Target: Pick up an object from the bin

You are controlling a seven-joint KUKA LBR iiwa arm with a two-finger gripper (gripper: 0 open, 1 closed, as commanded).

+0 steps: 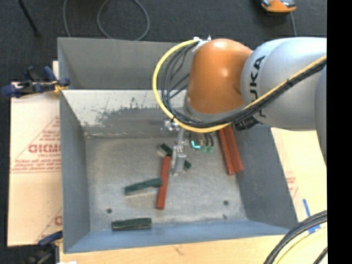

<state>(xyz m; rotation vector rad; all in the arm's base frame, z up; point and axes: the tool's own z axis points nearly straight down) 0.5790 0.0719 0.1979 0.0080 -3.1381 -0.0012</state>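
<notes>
Red stick (pixel 162 187) beside hand (pixel 177 168)

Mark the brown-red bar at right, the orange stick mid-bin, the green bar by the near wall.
brown-red bar (pixel 231 153): camera view, mid-length
orange stick (pixel 161 190): camera view, lower half
green bar (pixel 131 224): camera view, middle

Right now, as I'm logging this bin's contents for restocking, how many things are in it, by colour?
Red-brown straight bars: 2
Dark green straight bars: 2
Small dark green pieces beside the tool, partly hidden: 2
Total: 6, though the count of small pieces is uncertain.
</notes>
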